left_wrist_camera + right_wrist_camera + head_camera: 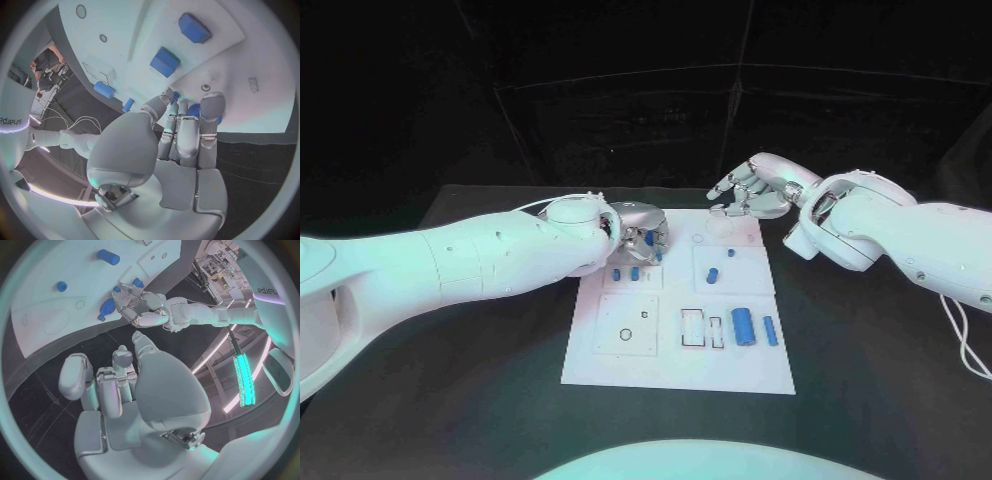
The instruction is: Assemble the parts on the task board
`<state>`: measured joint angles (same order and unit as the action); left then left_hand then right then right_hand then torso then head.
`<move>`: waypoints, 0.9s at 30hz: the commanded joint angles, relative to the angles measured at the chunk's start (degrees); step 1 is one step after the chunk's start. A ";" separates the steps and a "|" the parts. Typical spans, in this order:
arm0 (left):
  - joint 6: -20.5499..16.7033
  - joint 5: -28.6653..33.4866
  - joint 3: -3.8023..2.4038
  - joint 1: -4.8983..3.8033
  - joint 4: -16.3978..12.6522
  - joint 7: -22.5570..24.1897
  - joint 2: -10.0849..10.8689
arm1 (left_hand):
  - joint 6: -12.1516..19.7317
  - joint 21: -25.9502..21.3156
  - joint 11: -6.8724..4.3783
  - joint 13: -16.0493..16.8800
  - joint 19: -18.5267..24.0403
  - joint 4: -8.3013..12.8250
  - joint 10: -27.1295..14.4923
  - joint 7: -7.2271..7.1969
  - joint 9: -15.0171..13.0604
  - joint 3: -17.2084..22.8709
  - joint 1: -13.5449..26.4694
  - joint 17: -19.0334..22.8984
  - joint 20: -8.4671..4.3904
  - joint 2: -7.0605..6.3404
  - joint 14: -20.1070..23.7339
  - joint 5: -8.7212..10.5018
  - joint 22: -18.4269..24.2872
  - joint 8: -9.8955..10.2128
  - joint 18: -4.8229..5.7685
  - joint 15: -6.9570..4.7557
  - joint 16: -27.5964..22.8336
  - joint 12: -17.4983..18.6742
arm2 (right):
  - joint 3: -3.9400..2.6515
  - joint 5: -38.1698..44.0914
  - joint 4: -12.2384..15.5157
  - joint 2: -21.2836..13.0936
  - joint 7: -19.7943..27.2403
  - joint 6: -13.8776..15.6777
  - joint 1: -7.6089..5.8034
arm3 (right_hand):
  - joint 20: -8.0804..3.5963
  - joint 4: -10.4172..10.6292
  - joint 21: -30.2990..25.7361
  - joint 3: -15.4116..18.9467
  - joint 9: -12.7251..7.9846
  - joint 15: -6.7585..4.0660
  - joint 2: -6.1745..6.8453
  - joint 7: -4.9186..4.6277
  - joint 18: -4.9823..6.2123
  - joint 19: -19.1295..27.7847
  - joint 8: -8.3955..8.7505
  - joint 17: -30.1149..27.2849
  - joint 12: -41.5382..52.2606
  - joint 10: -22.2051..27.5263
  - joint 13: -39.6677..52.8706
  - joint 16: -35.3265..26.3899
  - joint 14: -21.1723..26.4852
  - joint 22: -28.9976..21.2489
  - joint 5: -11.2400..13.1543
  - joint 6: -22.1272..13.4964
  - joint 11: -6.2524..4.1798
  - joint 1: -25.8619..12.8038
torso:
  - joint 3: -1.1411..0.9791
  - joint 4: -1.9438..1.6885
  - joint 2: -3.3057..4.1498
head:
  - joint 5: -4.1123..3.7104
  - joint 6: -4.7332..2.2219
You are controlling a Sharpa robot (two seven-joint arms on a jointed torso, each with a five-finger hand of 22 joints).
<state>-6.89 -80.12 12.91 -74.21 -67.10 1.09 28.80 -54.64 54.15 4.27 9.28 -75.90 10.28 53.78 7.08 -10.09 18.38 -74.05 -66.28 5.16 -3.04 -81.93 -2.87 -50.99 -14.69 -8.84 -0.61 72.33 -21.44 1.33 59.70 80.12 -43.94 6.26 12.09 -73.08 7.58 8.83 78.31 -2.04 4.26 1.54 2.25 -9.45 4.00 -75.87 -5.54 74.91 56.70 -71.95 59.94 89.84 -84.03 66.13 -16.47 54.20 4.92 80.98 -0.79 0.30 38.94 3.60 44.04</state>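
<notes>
While the left hand [640, 233] hung over the board's [678, 375] far left corner, fingers curled down around a blue part [195, 110], whether it gripped that part could not be told. The right hand [750, 190] hovered past the far edge, fingers apart, empty. More parts [743, 322] lay on the board.

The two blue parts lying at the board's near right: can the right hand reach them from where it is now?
Probably yes. The right hand hovers open over the task board's far edge, and nothing stands between it and the two blue parts; the left hand works at the far left.
</notes>
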 commanded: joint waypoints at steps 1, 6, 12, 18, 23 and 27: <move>1.49 -0.48 -0.01 0.15 0.20 -0.08 -0.40 | -0.47 0.42 0.10 -0.36 -0.37 0.05 0.69 -0.05 0.21 0.62 -0.06 0.01 -0.08 0.47 -0.45 0.15 -0.37 0.35 1.05 -0.08 0.46 0.48 | -0.02 -0.16 0.03 0.09 0.54 0.17 -0.09 | 0.13 0.20 -0.31 0.03 -0.06 0.13 -0.52 -0.22 1.07 0.38 -0.14 15.09 -0.35 0.40 -0.03 0.16 -5.97 -0.05 -0.18 -0.31 -0.13 0.02 | 0.01 -0.01 0.03 | 0.01 0.04; 1.44 -0.48 0.01 0.32 0.60 -0.41 -0.72 | -0.87 1.05 0.07 -1.01 -0.40 0.06 1.30 -0.03 0.56 1.24 -0.11 -0.11 -0.10 0.88 -0.50 0.14 -1.10 0.79 1.13 -0.08 0.88 1.10 | -0.02 -0.16 0.15 0.04 0.51 0.18 -0.09 | 0.13 0.20 -0.31 0.03 -0.06 0.13 -0.52 -0.22 1.07 0.38 -0.14 15.09 -0.35 0.40 -0.03 0.16 -5.97 -0.05 -0.18 -0.31 -0.13 0.02 | -0.01 0.00 0.00 | -0.04 0.12; 1.36 -0.48 0.02 0.39 1.29 -0.77 -0.95 | -1.54 1.88 0.10 -1.84 -0.47 -0.33 2.19 0.04 0.96 2.55 -0.18 -0.24 0.00 2.44 -0.58 0.14 -2.06 1.26 1.26 0.08 1.42 1.87 | -0.02 -0.16 0.16 0.06 0.51 0.16 -0.09 | 0.13 0.20 -0.31 0.01 -0.05 0.13 -0.54 -0.22 1.07 0.37 -0.16 15.09 -0.33 0.39 -0.01 0.16 -5.97 -0.04 -0.21 -0.29 -0.13 0.06 | -0.06 0.00 -0.03 | -0.03 0.11; 1.56 -0.47 0.02 0.43 1.57 -0.95 -1.25 | -2.44 2.99 -0.17 -2.49 -0.63 0.21 3.69 -0.05 1.20 4.27 -1.02 -0.27 -0.04 3.29 -0.62 0.16 -3.30 1.49 1.40 -0.02 1.79 2.36 | -0.02 -0.16 0.11 0.18 0.55 0.11 -0.09 | 0.13 0.25 -0.32 -0.01 -0.04 0.13 -0.60 -0.22 1.07 0.37 -0.17 15.09 -0.25 0.34 0.05 0.16 -5.97 -0.04 -0.25 -0.27 -0.13 0.05 | -0.03 0.02 -0.02 | -0.13 0.06; 1.45 -0.47 0.02 0.45 1.62 -1.17 -1.26 | -2.81 4.00 -0.18 -2.92 -0.88 1.13 4.88 0.15 1.41 5.56 -1.91 -0.29 -0.07 3.33 -0.76 0.16 -4.40 1.83 1.56 0.00 2.05 2.75 | -0.02 -0.16 0.11 0.19 0.55 0.09 -0.09 | 0.13 0.25 -0.32 -0.01 -0.04 0.13 -0.60 -0.22 1.07 0.37 -0.17 15.09 -0.25 0.34 0.05 0.16 -5.97 -0.04 -0.25 -0.27 -0.13 0.05 | -0.04 -0.01 -0.06 | -0.12 0.02; 0.27 -0.47 0.01 0.46 1.44 -1.02 -0.84 | -3.00 4.88 0.08 -3.45 -1.01 1.89 5.75 0.57 1.70 6.94 -2.38 -0.33 0.02 3.35 -0.88 0.16 -5.36 2.37 1.73 0.23 2.32 3.41 | -0.02 -0.16 0.12 0.18 0.56 0.09 -0.09 | 0.13 0.25 -0.32 -0.01 -0.04 0.13 -0.60 -0.22 1.07 0.37 -0.17 15.09 -0.25 0.34 0.05 0.16 -5.97 -0.04 -0.25 -0.27 -0.13 0.05 | -0.02 -0.04 -0.09 | -0.18 -0.09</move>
<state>-6.72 -80.19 12.75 -74.02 -65.66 0.87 27.72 -57.46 58.82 4.31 5.87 -76.48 12.16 59.15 7.58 -8.44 25.00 -76.08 -66.56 5.23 0.35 -82.54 -2.83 -56.19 -12.64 -7.97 -0.41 74.28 -18.18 1.33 59.71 80.15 -43.78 6.33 12.07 -73.07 7.58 8.83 78.31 -2.04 4.27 1.54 2.25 -9.45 4.00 -75.87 -5.54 74.90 56.71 -71.95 59.95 89.84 -84.03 66.14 -16.47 54.20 4.92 80.98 -0.82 0.29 38.88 3.45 44.02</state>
